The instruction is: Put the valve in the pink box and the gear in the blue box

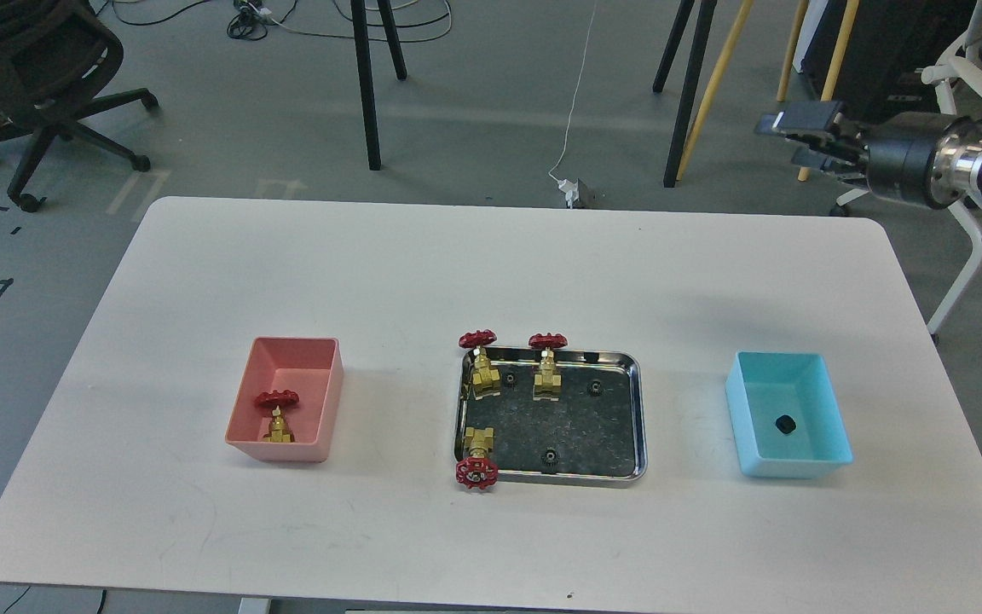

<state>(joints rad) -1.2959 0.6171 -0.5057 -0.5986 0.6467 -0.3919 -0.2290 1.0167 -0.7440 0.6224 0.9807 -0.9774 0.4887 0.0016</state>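
One valve (276, 414) stands in the pink box (320, 408) at the left. Three more valves (481, 364) (547, 368) (476, 457) are in the steel tray (638, 422) at the middle, the front one lying with its red wheel over the rim. Three gears (509, 376) (596, 388) (549, 458) lie in the tray. One gear (786, 424) lies in the blue box (828, 401) at the right. My right gripper (803, 136) is open and empty, raised high beyond the table's far right corner. My left gripper is out of view.
The white table (491, 273) has bare surface behind and in front of the boxes. Beyond the far edge are chairs (39, 77), stand legs (363, 85) and cables on the floor.
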